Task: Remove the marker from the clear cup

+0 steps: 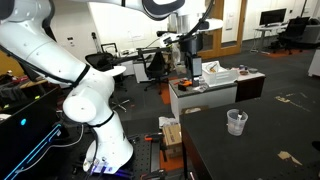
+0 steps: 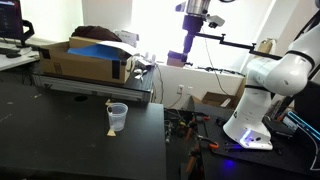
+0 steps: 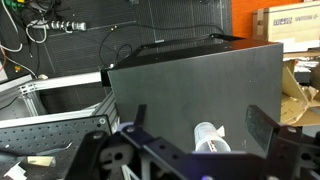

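Spread wide and empty, the jaws hang high over the desk, with the clear cup well below them and its marker standing near-upright, top end upward.

Clear cup upright on dark tabletop, thin marker aslant inside it

Overexposed backlight washes out the second exterior view's background; the foregrounds are dim and soft.

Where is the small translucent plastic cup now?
The small translucent plastic cup stands on the black table in both exterior views, in front of the cardboard box; low, right of centre in the wrist view.
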`<state>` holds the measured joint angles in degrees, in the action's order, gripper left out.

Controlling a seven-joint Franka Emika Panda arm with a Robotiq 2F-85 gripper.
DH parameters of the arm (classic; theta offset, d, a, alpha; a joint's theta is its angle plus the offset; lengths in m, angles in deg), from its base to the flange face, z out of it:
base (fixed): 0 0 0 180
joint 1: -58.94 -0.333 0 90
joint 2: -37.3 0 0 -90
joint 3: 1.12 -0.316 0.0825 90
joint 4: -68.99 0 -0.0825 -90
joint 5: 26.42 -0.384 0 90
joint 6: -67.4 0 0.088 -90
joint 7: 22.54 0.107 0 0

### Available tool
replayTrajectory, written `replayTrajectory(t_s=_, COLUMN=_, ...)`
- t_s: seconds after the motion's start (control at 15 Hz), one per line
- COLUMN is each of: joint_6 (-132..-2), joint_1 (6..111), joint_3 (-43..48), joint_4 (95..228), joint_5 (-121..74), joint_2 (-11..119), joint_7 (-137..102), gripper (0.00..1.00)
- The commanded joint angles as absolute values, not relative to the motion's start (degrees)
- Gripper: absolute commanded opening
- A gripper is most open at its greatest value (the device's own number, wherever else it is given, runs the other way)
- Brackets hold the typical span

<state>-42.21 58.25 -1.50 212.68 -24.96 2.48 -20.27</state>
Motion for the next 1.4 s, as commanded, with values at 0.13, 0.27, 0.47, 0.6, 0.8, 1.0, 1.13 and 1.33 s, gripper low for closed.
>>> replayTrajectory(t_s=0.13, joint_6=-47.6, joint_1=57.7, joint_3=-2.4, joint_4=210.8, joint_5=-23.7, joint_2=3.8, joint_7=-22.5, gripper=1.0)
replayTrajectory(t_s=0.27, joint_6=-50.8, joint_1=57.0, joint_3=-2.0, joint_4=209.5, joint_5=-24.3, joint_2=5.9, joint_7=-24.2, gripper=1.0)
replayTrajectory(t_s=0.47, joint_6=-56.8, joint_1=56.1, joint_3=-1.8, joint_4=208.8, joint_5=-24.2, joint_2=9.7, joint_7=-27.7, gripper=1.0)
replayTrajectory(t_s=0.6, joint_6=-60.3, joint_1=55.6, joint_3=-2.0, joint_4=208.3, joint_5=-24.4, joint_2=13.4, joint_7=-29.0, gripper=1.0)
replayTrajectory(t_s=0.8, joint_6=-64.0, joint_1=55.2, joint_3=-2.4, joint_4=208.1, joint_5=-24.2, joint_2=17.9, joint_7=-30.0, gripper=1.0)
replayTrajectory(t_s=1.0, joint_6=-65.4, joint_1=53.0, joint_3=-1.0, joint_4=207.9, joint_5=-28.1, joint_2=21.6, joint_7=-35.5, gripper=1.0)
replayTrajectory(t_s=1.13, joint_6=-66.1, joint_1=52.8, joint_3=-1.1, joint_4=207.8, joint_5=-29.9, joint_2=23.4, joint_7=-37.3, gripper=1.0)
replayTrajectory(t_s=1.33, joint_6=-67.8, joint_1=53.0, joint_3=-1.6, joint_4=208.1, joint_5=-31.5, joint_2=25.3, joint_7=-37.6, gripper=1.0)
